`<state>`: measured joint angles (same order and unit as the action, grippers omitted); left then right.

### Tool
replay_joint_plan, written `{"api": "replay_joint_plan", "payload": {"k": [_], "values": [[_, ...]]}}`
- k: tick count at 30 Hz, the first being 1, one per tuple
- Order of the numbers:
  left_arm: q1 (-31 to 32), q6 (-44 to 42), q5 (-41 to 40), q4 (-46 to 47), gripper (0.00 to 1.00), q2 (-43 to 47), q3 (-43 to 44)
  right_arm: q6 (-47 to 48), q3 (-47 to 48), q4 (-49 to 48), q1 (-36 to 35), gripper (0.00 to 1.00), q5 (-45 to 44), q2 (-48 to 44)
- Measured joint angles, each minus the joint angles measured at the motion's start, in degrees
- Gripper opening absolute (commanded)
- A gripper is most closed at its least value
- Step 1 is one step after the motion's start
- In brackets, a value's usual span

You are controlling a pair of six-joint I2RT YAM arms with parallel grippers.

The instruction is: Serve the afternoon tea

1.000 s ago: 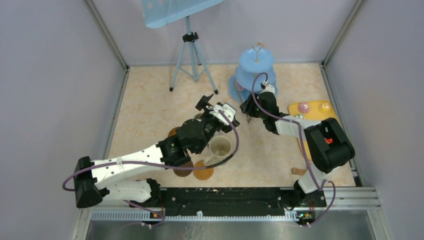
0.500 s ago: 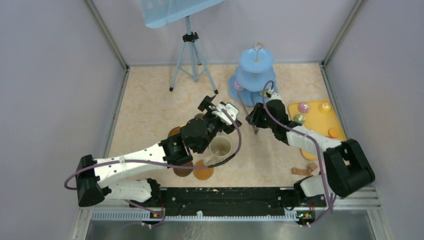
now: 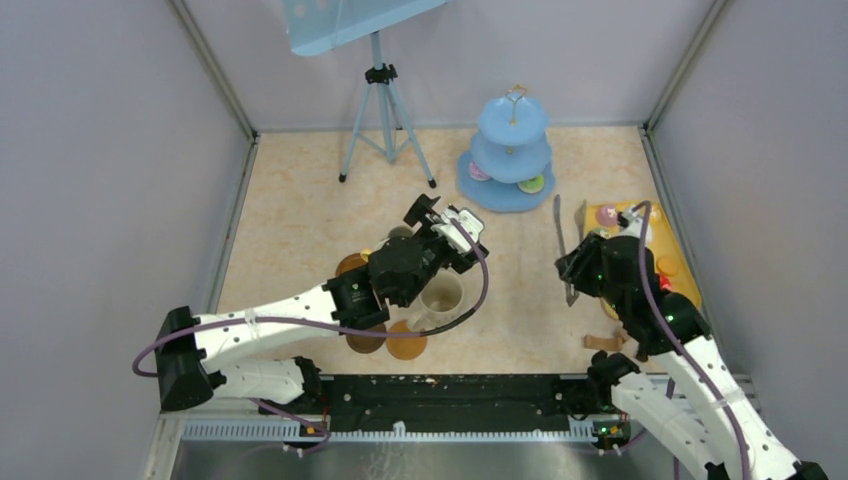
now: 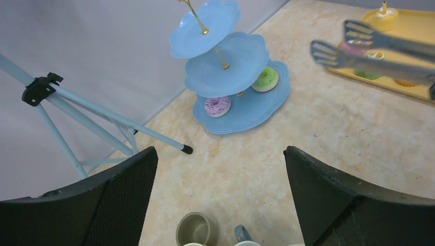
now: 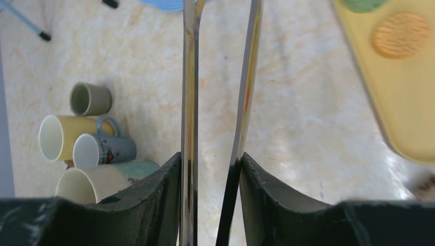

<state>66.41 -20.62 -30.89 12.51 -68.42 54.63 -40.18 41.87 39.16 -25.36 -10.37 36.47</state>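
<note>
Overhead, we see the right gripper (image 3: pixel 585 268) clamped on the handle end of the metal tongs (image 3: pixel 560 235), right of centre. In the right wrist view the two blades stand narrowly apart with nothing between them. The left gripper (image 4: pixel 220 154) is spread wide and empty, poised above the mugs.

Just beyond the tongs lies the yellow tray (image 5: pixel 410 113) at the right edge. On it we count at least four toy cakes (image 5: pixel 401 33): yellow-topped, pink, green and orange, partly hidden by the blades. Two more, a pink doughnut (image 4: pixel 217 105) and a green doughnut (image 4: pixel 265 78), sit on the bottom tier of the single blue cake stand (image 4: pixel 251 110), upper middle of the overhead view.

Four mugs cluster at centre: large cream mug (image 5: pixel 97 184), yellow mug (image 5: pixel 59 137), small grey mug (image 5: pixel 90 98) and grey-blue mug (image 5: pixel 102 148). Three brown coasters (image 3: pixel 405 345) show beside them; the arm may hide others.

We judge the cakes light, small and perhaps slick, so pinch them gently across the sides. The mugs look ceramic: heavier, rigid, glazed and breakable. Take them over the rim wall or by the handle.
</note>
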Motion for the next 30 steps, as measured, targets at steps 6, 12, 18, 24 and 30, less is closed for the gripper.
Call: {"api": "replay_joint_plan", "payload": {"k": [6,12,18,24,30], "values": [[0.3,-0.3,0.0,0.2,0.99,0.0,0.0,-10.0,9.4,21.0,1.9,0.41,-15.8,1.4],[1.2,-0.7,-0.1,0.8,0.99,0.3,0.0,-8.1,10.1,24.4,22.0,0.41,-16.2,5.9],[2.6,-1.9,-0.7,2.3,0.99,1.9,-0.4,-3.8,4.7,19.8,45.1,0.42,-5.5,5.9],[4.1,-2.7,-1.1,3.1,0.99,3.6,-0.7,-3.9,3.4,19.3,47.3,0.47,-0.9,2.8],[4.8,-3.3,-1.6,3.9,0.99,4.6,-0.8,-4.0,3.4,20.4,47.3,0.48,1.3,-0.2]]}}
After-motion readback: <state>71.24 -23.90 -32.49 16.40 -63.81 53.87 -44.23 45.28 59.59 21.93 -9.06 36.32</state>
